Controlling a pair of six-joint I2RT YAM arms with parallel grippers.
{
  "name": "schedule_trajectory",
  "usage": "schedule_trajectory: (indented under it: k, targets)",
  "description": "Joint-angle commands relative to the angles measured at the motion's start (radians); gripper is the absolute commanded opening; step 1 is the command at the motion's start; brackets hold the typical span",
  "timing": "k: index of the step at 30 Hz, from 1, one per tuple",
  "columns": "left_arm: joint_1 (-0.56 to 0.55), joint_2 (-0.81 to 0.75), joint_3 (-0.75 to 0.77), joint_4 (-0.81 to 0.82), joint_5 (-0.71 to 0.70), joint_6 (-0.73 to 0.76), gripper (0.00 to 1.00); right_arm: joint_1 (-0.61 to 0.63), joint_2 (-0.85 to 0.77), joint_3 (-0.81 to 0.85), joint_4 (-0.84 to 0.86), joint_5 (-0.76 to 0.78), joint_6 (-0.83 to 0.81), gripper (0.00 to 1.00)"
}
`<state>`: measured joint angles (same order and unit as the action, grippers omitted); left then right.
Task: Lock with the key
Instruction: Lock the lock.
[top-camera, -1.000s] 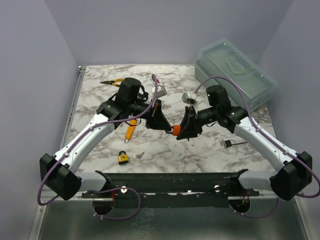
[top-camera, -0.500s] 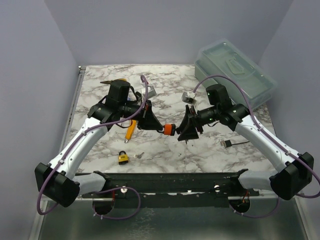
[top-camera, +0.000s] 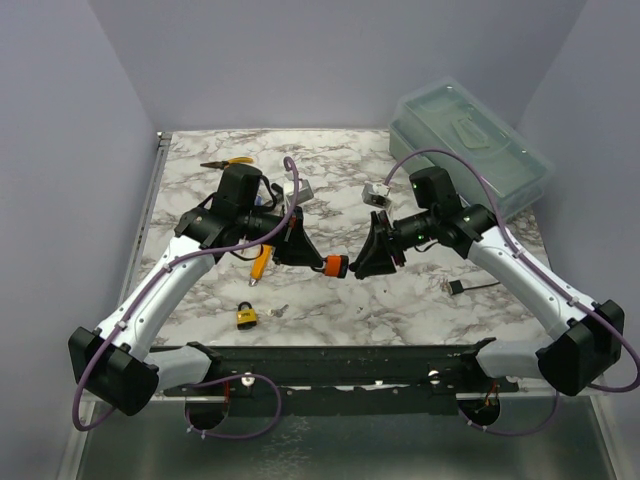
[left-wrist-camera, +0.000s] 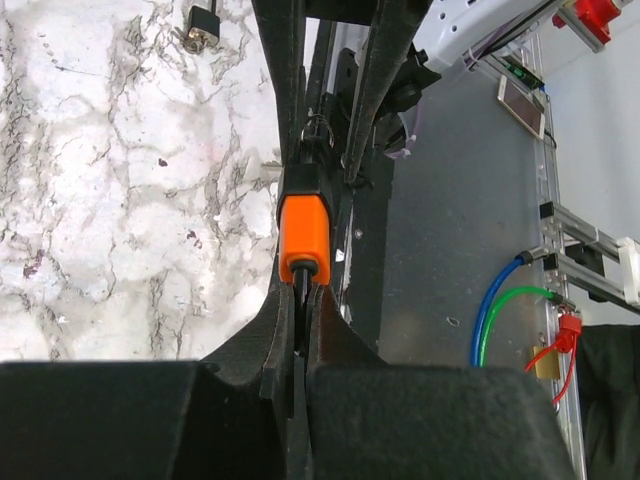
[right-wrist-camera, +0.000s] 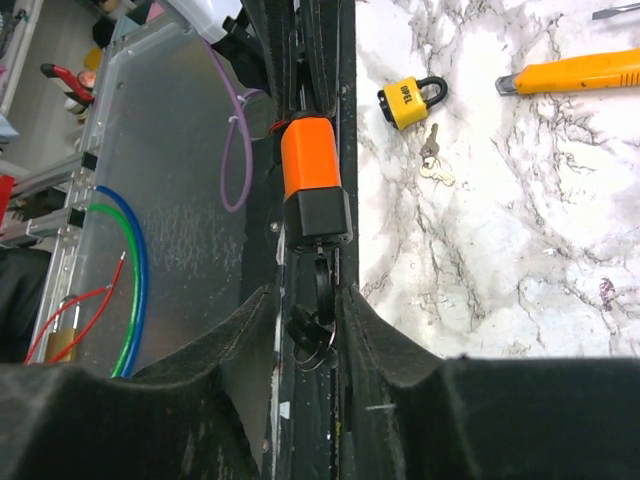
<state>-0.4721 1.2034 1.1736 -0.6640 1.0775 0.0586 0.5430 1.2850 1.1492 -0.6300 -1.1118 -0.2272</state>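
Observation:
An orange padlock (top-camera: 335, 265) hangs in the air between my two grippers, above the marble table (top-camera: 330, 310). My left gripper (top-camera: 318, 262) is shut on its black shackle; in the left wrist view the padlock (left-wrist-camera: 303, 235) sits just past the gripper (left-wrist-camera: 300, 290). A black-headed key (right-wrist-camera: 322, 285) is in the black base of the padlock (right-wrist-camera: 312, 160), with a ring and a second key hanging from it. My right gripper (right-wrist-camera: 308, 295) stands around the key head with a gap on one side. It shows in the top view (top-camera: 358, 265).
A yellow padlock (top-camera: 246, 316) with loose keys (top-camera: 280, 310) lies near the front left. A yellow utility knife (top-camera: 260, 265) lies under the left arm. Orange-handled pliers (top-camera: 225, 165) lie at the back left. A clear plastic box (top-camera: 470, 145) stands at the back right.
The left arm has swung left and a little nearer with the orange padlock. The right gripper has barely moved and stays at the key.

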Motion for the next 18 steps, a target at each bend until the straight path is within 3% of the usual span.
schedule_trajectory:
  k: [1,10,18]
  targets:
    - [0.005,-0.002,0.025,0.01,0.023,0.021,0.0,0.002,0.01,0.009,0.003,-0.035,-0.011,0.33]
    - [0.017,-0.017,0.004,0.009,-0.002,0.035,0.0,0.0,-0.004,0.006,-0.031,0.004,-0.027,0.02]
    - [0.085,-0.01,0.013,-0.066,-0.012,0.132,0.0,-0.004,-0.025,0.007,-0.106,0.091,-0.061,0.0]
